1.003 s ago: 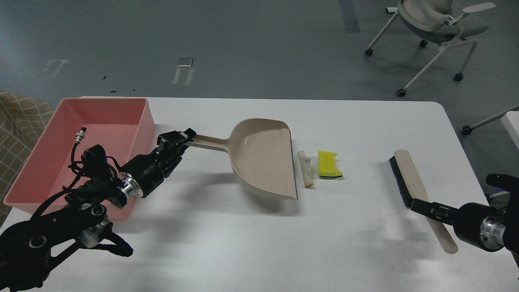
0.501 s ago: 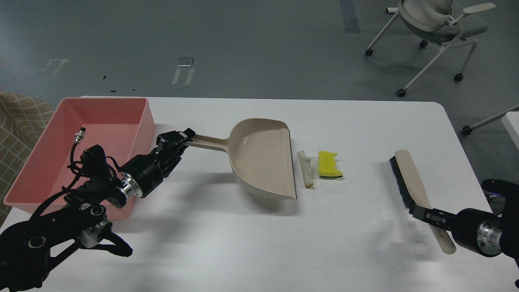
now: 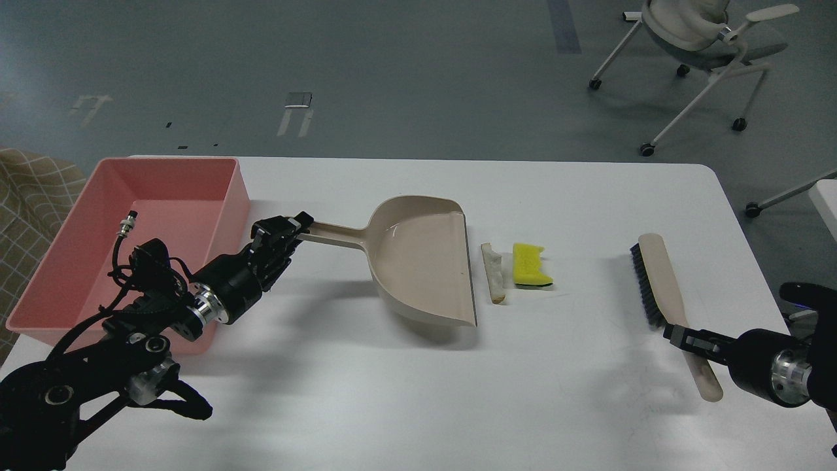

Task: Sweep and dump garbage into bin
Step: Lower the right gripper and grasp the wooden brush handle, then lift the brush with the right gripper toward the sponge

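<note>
Head view shows our left gripper [image 3: 291, 229] clamping the dustpan [image 3: 422, 261] handle and our right gripper [image 3: 683, 338] clamping the brush [image 3: 657, 281], garbage [image 3: 516, 268] between them.

No readable text, label, brand, number or sign shows on anything in view.

The beige plastic dustpan [image 3: 425, 261] has a smooth, glossy pan that catches the light; the pink rectangular plastic tub [image 3: 225, 190] looks matt. The bright yellow scrap [image 3: 529, 264] looks spongy (porous, dull), on a smooth white surface [image 3: 418, 392].
</note>
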Controlling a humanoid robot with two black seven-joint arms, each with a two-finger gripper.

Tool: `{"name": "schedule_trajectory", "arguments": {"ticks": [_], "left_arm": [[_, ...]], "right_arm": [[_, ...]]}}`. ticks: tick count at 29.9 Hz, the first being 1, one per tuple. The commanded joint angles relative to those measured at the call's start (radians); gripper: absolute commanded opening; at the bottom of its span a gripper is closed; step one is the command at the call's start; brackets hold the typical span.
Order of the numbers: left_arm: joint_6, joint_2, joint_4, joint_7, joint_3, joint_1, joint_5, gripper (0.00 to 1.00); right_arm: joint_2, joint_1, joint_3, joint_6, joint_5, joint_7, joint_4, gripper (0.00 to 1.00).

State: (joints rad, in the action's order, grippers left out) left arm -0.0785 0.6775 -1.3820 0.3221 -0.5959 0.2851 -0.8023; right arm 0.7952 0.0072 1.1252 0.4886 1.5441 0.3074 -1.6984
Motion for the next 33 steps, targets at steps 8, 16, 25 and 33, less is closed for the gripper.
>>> {"name": "schedule_trajectory", "arguments": {"ticks": [8,16,25,33], "left_arm": [[-0.004,-0.006,0.014,-0.001,0.001,-0.020,-0.003,0.00],[-0.006,-0.041,0.014,-0.012,0.004,-0.011,-0.005,0.00],[-0.007,-0.058,0.020,-0.017,0.004,-0.011,-0.003,0.00],[-0.009,-0.087,0.029,-0.040,0.004,-0.003,-0.005,0.00]], "right_arm": [[-0.063,0.062,-0.021,0.000,-0.002,0.003,-0.004,0.00],[-0.145,0.142,-0.108,0.000,-0.002,0.013,-0.003,0.00],[-0.157,0.159,-0.140,0.000,0.001,0.016,-0.003,0.00],[-0.159,0.163,-0.143,0.000,-0.001,0.016,0.005,0.00]]}}
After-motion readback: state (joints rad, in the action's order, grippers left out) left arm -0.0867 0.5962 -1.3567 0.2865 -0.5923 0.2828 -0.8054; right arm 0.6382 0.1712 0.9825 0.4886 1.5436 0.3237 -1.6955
